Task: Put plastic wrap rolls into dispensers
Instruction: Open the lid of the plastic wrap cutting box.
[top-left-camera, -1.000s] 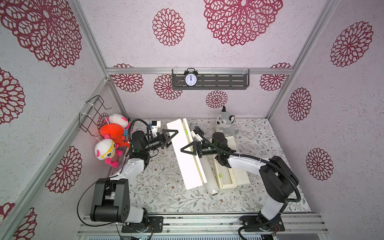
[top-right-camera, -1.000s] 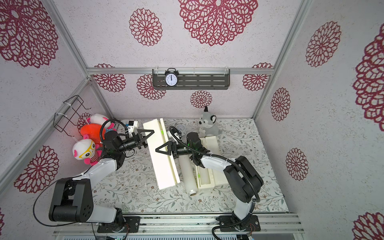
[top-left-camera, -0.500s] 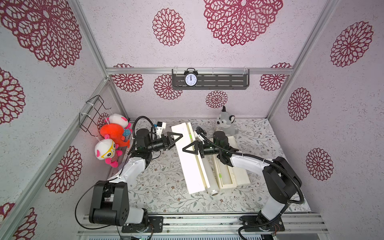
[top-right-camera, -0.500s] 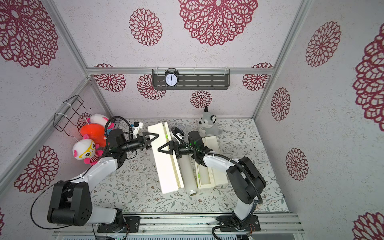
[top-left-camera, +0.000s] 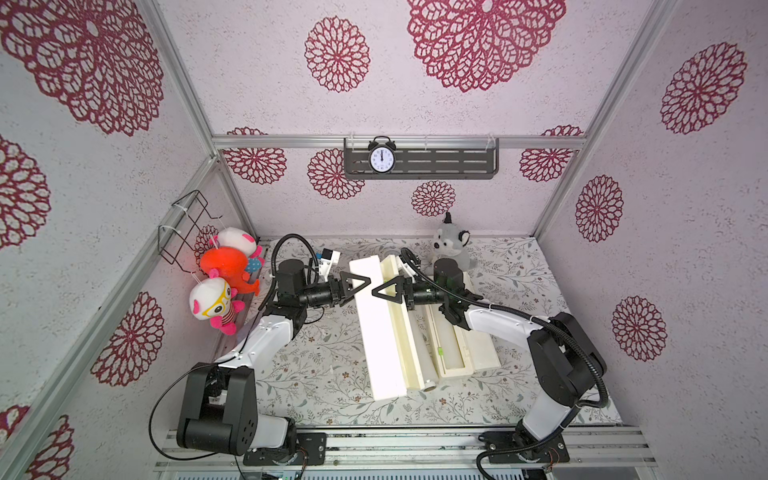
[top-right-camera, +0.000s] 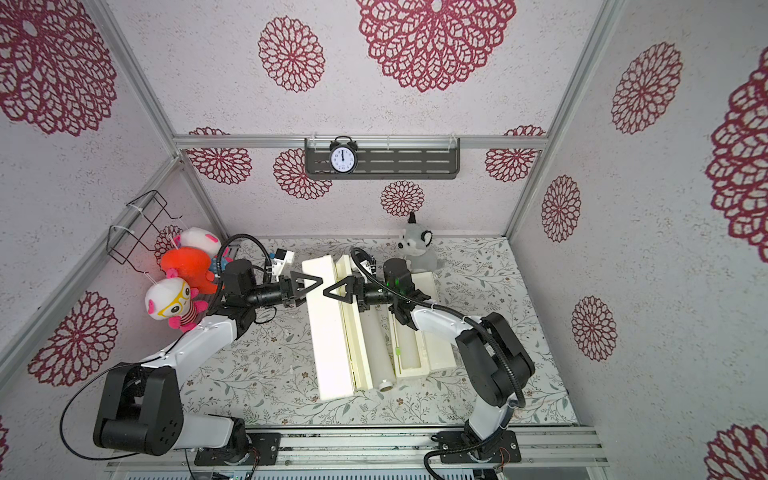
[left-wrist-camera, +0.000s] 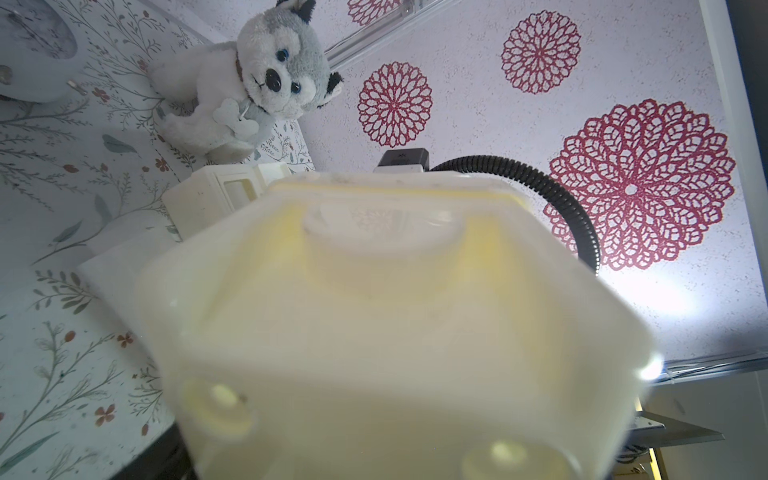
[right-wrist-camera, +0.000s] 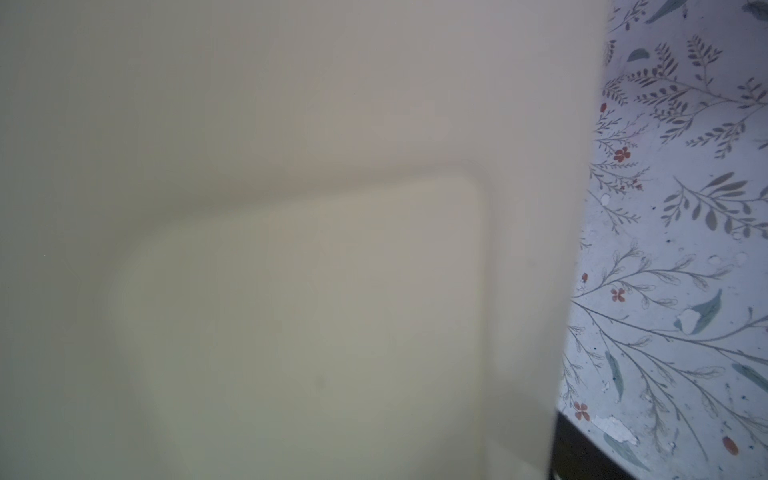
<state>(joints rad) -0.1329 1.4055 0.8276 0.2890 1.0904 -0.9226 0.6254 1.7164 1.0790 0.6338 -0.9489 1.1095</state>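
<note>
One cream-white dispenser (top-left-camera: 378, 332) (top-right-camera: 330, 332) is held lengthwise above mid-table. It fills the left wrist view (left-wrist-camera: 395, 311) and the right wrist view (right-wrist-camera: 291, 249). My left gripper (top-left-camera: 368, 281) (top-right-camera: 321, 281) and right gripper (top-left-camera: 374, 290) (top-right-camera: 325, 291) face each other over its far end. Each stands wide, jaws stacked above and below the box; whether both press on it does not show. A white plastic wrap roll (top-left-camera: 426, 361) (top-right-camera: 380, 353) lies loose beside it. The second dispenser (top-left-camera: 478, 353) lies open at the right, with what looks like a roll (top-left-camera: 451, 332) inside and a green slider (top-left-camera: 440, 352).
A grey husky plush (top-left-camera: 449, 245) (left-wrist-camera: 257, 83) sits at the back. Plush toys (top-left-camera: 224, 282) and a wire basket (top-left-camera: 187, 228) hang on the left wall. A shelf with a clock (top-left-camera: 381, 160) is on the back wall.
The middle dispenser's far end was held up and tilted; it is still held up, and the box has turned a little straighter. Both grippers moved with it and drew closer together.
</note>
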